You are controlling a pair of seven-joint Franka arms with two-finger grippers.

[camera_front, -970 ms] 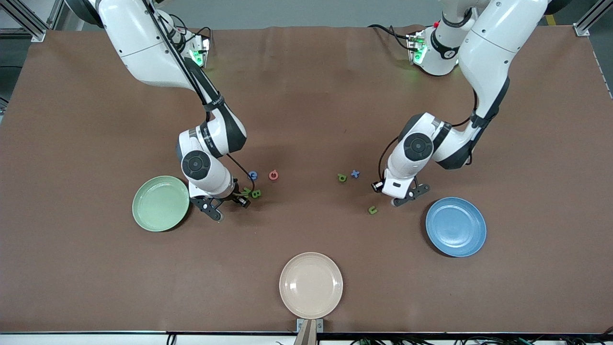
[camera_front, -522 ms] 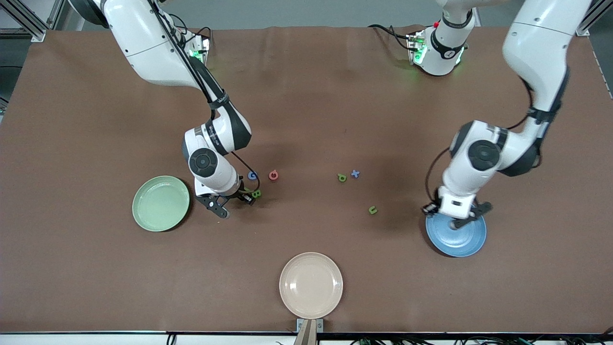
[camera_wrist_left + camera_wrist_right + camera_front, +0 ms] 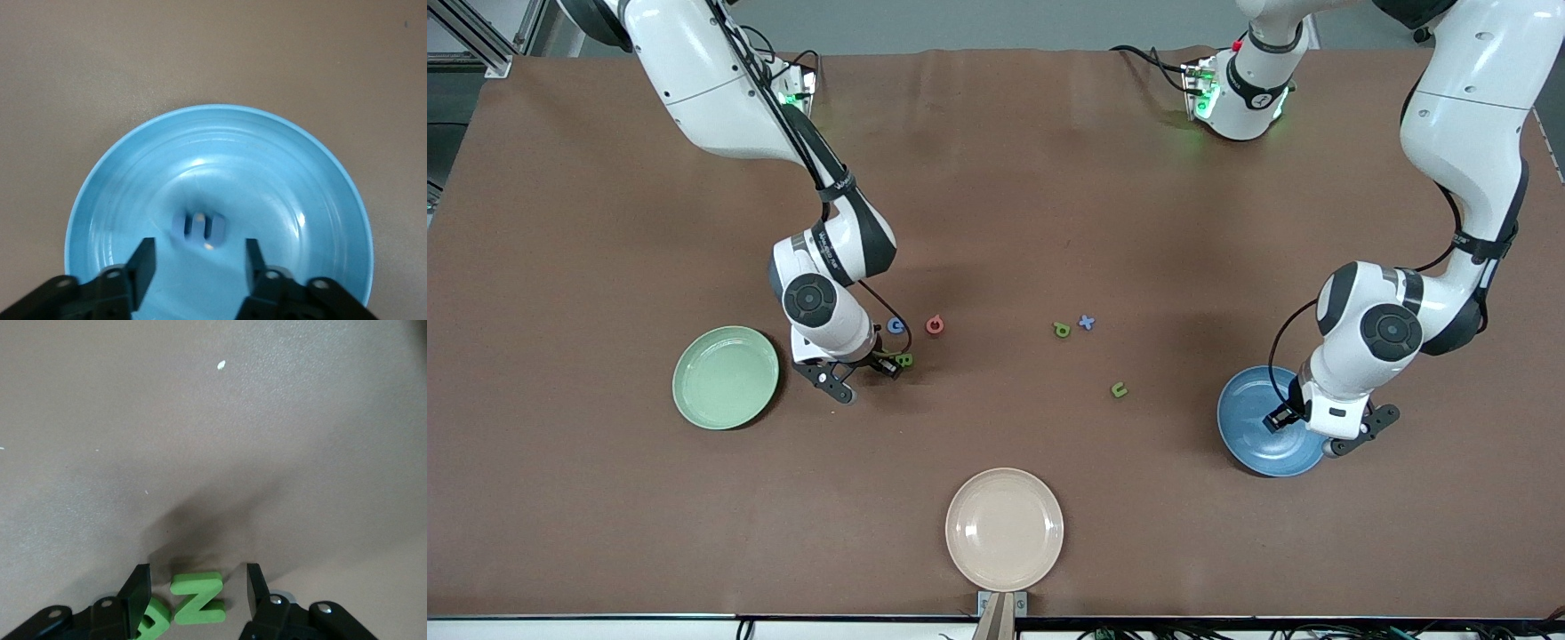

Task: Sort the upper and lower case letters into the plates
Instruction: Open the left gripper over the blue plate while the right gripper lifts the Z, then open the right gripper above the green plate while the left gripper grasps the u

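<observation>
left gripper (image 3: 197,263) hangs over the blue plate (image 3: 1249,436) at the lower right of the front frame, jaws parted with nothing between them; a small pale-blue letter (image 3: 198,228) lies flat in the plate's middle, directly under the gap. the risk here looks slight: if this arm lifts off at a slant, a fingertip (image 3: 142,261) could catch the raised rim and skid the plate over the cloth.

right gripper (image 3: 193,587) sits low at the left-centre of the front frame, jaws half open and straddling a green letter shaped like a z or n (image 3: 197,597), with a second green letter, a b (image 3: 904,360), touching it. that crowding is the likelier trouble: closing now could pinch both pieces, or flick the neighbour aside. the pale green plate (image 3: 726,378) lies just beside this gripper, toward the frame's left edge.

outward, a blue letter (image 3: 895,326) and a red ring (image 3: 935,325) lie above the green pair in the frame; a green letter (image 3: 1062,330) and a blue x (image 3: 1086,323) sit near mid-frame, and a green u (image 3: 1119,389) lies lower. the letters look like matte foam, thick-cut and light. both plates are glossy, shallow, with faint concentric ridges, as is the cream plate (image 3: 1004,529) at bottom centre. the brown table cover (image 3: 996,178) is dull and finely grained.
</observation>
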